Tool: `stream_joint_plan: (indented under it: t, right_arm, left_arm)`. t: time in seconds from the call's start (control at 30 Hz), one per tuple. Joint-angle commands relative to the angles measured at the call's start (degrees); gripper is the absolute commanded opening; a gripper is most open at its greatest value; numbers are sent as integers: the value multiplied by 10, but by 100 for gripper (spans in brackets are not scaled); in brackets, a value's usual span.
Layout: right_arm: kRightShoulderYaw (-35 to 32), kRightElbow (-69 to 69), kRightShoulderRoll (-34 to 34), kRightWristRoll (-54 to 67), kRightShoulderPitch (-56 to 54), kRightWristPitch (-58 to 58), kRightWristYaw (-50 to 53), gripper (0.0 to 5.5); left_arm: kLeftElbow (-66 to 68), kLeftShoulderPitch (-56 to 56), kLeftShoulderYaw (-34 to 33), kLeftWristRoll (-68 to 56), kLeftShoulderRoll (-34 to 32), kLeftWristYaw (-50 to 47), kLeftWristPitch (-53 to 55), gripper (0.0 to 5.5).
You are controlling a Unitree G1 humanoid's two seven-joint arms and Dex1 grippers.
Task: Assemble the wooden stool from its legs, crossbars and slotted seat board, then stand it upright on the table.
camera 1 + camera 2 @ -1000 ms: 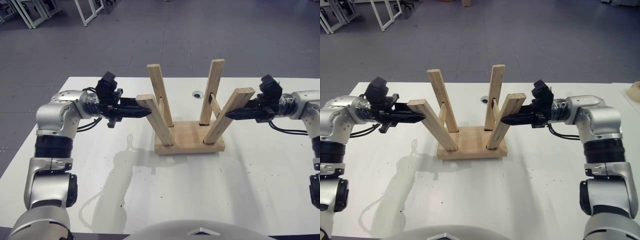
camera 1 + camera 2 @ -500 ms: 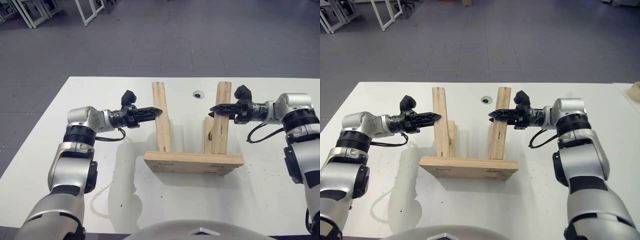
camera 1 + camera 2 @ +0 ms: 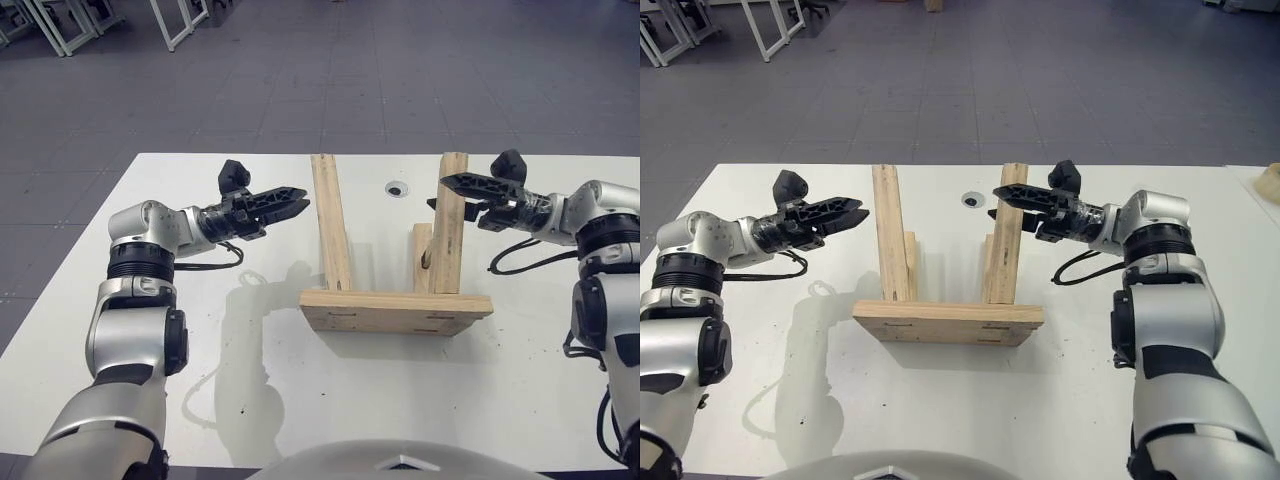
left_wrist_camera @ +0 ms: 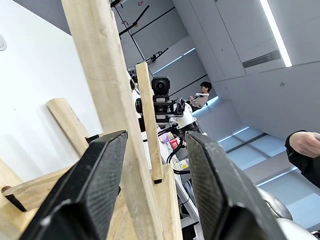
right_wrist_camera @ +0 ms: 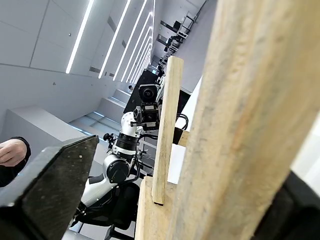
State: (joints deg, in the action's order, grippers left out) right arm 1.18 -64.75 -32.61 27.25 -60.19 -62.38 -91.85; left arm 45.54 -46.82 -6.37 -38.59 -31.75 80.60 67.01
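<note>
Left arm (image 3: 132, 300) and right arm (image 3: 603, 212): silver-grey rounded shells, black ribbed joint bands. Left hand (image 3: 290, 201) and right hand (image 3: 452, 184): black, two long tapered fingers, textured pads (image 4: 216, 200). Black cable (image 3: 207, 266) loops at 6 o'clock of each wrist.

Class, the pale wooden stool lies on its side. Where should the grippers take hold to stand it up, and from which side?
Probably the raised left leg and right leg near their far ends, left gripper from the left, right gripper from the right. They are narrow, flat-sided slats with free space outside; the flat seat board looks too wide across its face.
</note>
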Motion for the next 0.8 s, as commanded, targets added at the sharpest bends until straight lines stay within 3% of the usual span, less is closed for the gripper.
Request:
stream_joint_plan:
  t: [0.03,0.17,0.3,0.43,0.5,0.6,0.8]
  right_arm:
    - [-14,-12,-39,-32,16,45,32,489]
    - [-47,-19,-83,-31,33,45,42,489]
    - [-29,39,-128,-56,84,56,32,489]
    - [-12,284,-185,-66,264,133,29,506]
    - [-17,420,-210,-64,361,159,34,539]
    - [-25,549,-230,-76,461,203,56,547]
    - [-28,690,-214,-53,528,209,110,550]
  left_arm:
    - [-82,48,-37,-13,-40,-12,-15,215]
    - [-160,117,-74,-25,-62,-16,-51,215]
    - [-297,251,-30,29,-84,19,-201,215]
    - [-449,393,-2,59,-100,26,-304,215]
    - [-487,425,6,76,-106,22,-347,215]
    - [-504,438,19,94,-107,18,-387,215]
    - [-526,447,44,120,-90,-14,-444,314]
